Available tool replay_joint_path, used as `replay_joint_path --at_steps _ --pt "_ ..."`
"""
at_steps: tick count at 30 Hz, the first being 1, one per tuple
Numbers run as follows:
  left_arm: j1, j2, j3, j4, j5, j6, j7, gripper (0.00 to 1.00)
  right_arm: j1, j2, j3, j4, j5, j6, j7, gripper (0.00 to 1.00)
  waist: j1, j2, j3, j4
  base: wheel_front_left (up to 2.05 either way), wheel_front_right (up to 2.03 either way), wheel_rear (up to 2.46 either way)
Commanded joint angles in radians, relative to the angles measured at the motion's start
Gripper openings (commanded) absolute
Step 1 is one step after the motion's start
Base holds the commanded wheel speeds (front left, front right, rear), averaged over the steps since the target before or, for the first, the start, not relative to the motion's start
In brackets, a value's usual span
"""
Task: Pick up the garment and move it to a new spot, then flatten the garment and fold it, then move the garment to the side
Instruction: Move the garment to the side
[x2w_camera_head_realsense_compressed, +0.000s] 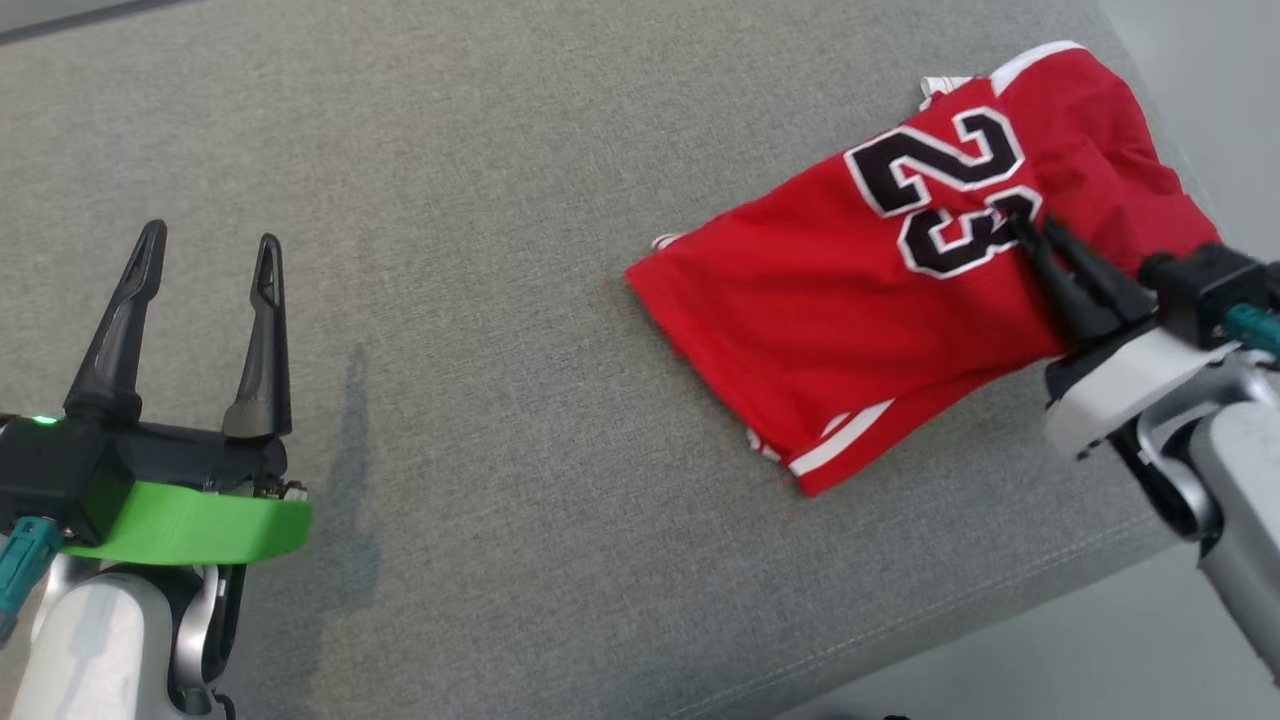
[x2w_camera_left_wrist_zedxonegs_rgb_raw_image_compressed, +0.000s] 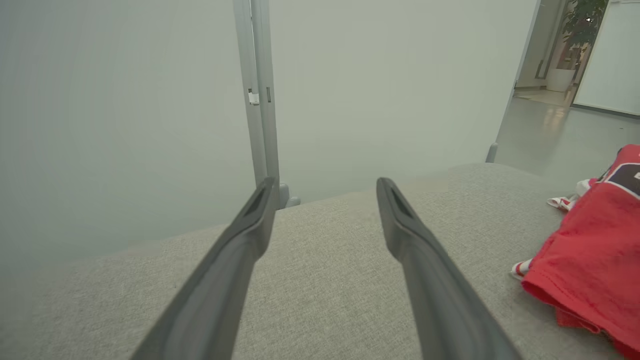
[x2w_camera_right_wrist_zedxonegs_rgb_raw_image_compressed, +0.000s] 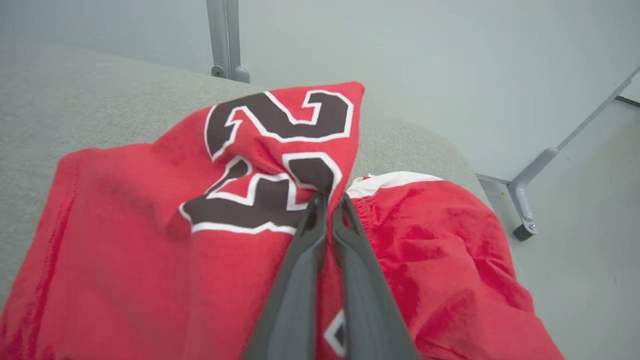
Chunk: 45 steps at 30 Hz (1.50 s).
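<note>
- The garment (x2w_camera_head_realsense_compressed: 830, 300), a red piece with a black, white-edged "23" and white trim, is lying on the right side of the grey fabric tabletop (x2w_camera_head_realsense_compressed: 500, 350), with its right part reaching the tabletop's right edge.
- The right tool (x2w_camera_head_realsense_compressed: 1025, 218) is reaching in from the right and clenching on the garment, its two dark fingers pressed together on the lower digit of the number.
- In the right wrist view the right tool (x2w_camera_right_wrist_zedxonegs_rgb_raw_image_compressed: 330, 200) is pinching a fold of the garment (x2w_camera_right_wrist_zedxonegs_rgb_raw_image_compressed: 125, 225); the cloth is bunching at the fingertips and rising into a peak with the "2" on it, while the rest is spreading over the tabletop (x2w_camera_right_wrist_zedxonegs_rgb_raw_image_compressed: 75, 100).
- A white-striped hem (x2w_camera_head_realsense_compressed: 840, 445) is pointing toward the near edge of the tabletop, and a bit of white trim is showing at the garment's far corner.
- The left tool (x2w_camera_head_realsense_compressed: 209, 236) is hovering over the near left of the tabletop, released, fingers spread wide and grasping nothing, well apart from the garment.
- In the left wrist view the left tool (x2w_camera_left_wrist_zedxonegs_rgb_raw_image_compressed: 326, 182) is pointing across the bare tabletop (x2w_camera_left_wrist_zedxonegs_rgb_raw_image_compressed: 325, 280) toward a pale wall, and the garment (x2w_camera_left_wrist_zedxonegs_rgb_raw_image_compressed: 590, 260) is showing at the right.
- A grey post (x2w_camera_left_wrist_zedxonegs_rgb_raw_image_compressed: 260, 90) is standing against that wall, and a potted plant (x2w_camera_left_wrist_zedxonegs_rgb_raw_image_compressed: 580, 25) is standing far off at the right.
</note>
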<state>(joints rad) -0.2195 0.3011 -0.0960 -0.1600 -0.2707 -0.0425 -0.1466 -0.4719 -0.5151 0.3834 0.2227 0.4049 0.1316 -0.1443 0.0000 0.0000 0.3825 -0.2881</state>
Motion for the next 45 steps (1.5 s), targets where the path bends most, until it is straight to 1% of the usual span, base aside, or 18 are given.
replay_joint_path --at_steps 1,5,8,9,13,18,20,21,22,26,29,31,34,39,42,45 --pt "-0.021 0.012 -0.002 -0.007 0.005 -0.002 0.005 1.00 -0.032 -0.027 -0.021 0.013 0.006 -0.002 -0.017 0.00 0.0000 0.0000 0.056 -0.040 0.00 0.00 0.00" --pt "-0.042 0.023 -0.011 -0.023 0.010 -0.007 0.017 1.00 -0.074 -0.088 -0.088 0.056 0.033 -0.002 -0.035 0.00 0.0000 0.0000 0.095 -0.040 0.00 0.00 0.00" --pt "-0.050 0.030 -0.014 -0.040 0.016 -0.007 0.026 1.00 -0.095 -0.112 -0.140 0.095 0.049 -0.002 -0.052 0.00 0.0000 0.0000 0.125 -0.042 0.00 0.00 0.00" --pt "-0.050 0.030 -0.014 -0.040 0.016 -0.007 0.026 1.00 -0.095 -0.112 -0.140 0.095 0.049 -0.002 -0.052 0.00 0.0000 0.0000 0.125 -0.042 0.00 0.00 0.00" --pt "-0.069 0.043 -0.016 -0.060 0.020 -0.009 0.039 1.00 -0.131 -0.119 -0.177 0.163 0.069 -0.002 -0.064 0.00 0.0000 0.0000 0.169 -0.037 0.00 0.00 0.00" --pt "-0.097 0.055 -0.023 -0.080 0.026 -0.011 0.052 1.00 -0.191 -0.095 -0.186 0.277 0.097 -0.002 -0.080 0.00 0.0000 0.0000 0.213 -0.030 0.00 0.00 0.00" --pt "-0.106 0.057 -0.027 -0.082 0.029 -0.011 0.055 1.00 -0.211 -0.083 -0.187 0.329 0.112 -0.002 -0.082 0.42 0.0000 0.0000 0.223 -0.027 0.00 0.00 0.00" --pt "-0.111 0.056 -0.029 -0.083 0.030 -0.012 0.056 1.00 -0.221 -0.079 -0.191 0.352 0.120 -0.002 -0.087 0.82 0.0000 0.0000 0.228 -0.025 0.00 0.00 0.00" --pt "-0.115 0.057 -0.032 -0.082 0.031 -0.012 0.056 1.00 -0.228 -0.076 -0.192 0.377 0.123 -0.002 -0.090 1.00 0.0000 0.0000 0.230 -0.024 0.00 0.00 0.00" --pt "-0.121 0.056 -0.038 -0.072 0.029 -0.012 0.050 1.00 -0.241 -0.066 -0.193 0.435 0.137 -0.002 -0.107 1.00 0.0000 0.0000 0.228 -0.023 0.00 0.00 0.00" --pt "-0.109 0.053 -0.039 -0.060 0.022 -0.007 0.044 1.00 -0.234 -0.058 -0.212 0.443 0.137 -0.002 -0.118 1.00 0.0000 0.0000 0.211 -0.028 0.00 0.00 0.00" --pt "-0.098 0.049 -0.039 -0.050 0.016 -0.004 0.037 1.00 -0.219 -0.049 -0.236 0.423 0.129 -0.002 -0.121 1.00 0.0000 0.0000 0.192 -0.032 0.00 0.00 0.00" --pt "-0.083 0.041 -0.040 -0.036 0.010 0.000 0.023 1.00 -0.181 -0.027 -0.303 0.362 0.086 -0.002 -0.122 1.00 0.0000 0.0000 0.156 -0.034 0.00 0.00 0.00" --pt "-0.056 0.024 -0.034 -0.009 -0.008 0.014 0.000 1.00 -0.088 0.061 -0.407 0.199 0.004 -0.002 -0.122 1.00 0.0000 0.0000 0.090 -0.024 0.00 0.00 0.00" --pt "-0.037 0.016 -0.028 0.005 -0.018 0.023 -0.014 1.00 -0.028 0.124 -0.428 0.102 -0.037 -0.002 -0.122 1.00 0.0000 0.0000 0.051 -0.010 0.00 0.00 0.00" --pt "-0.019 0.009 -0.021 0.019 -0.025 0.032 -0.023 1.00 0.028 0.182 -0.421 0.020 -0.069 -0.002 -0.122 1.00 0.0000 0.0000 0.014 0.010 0.00 0.00 0.00"
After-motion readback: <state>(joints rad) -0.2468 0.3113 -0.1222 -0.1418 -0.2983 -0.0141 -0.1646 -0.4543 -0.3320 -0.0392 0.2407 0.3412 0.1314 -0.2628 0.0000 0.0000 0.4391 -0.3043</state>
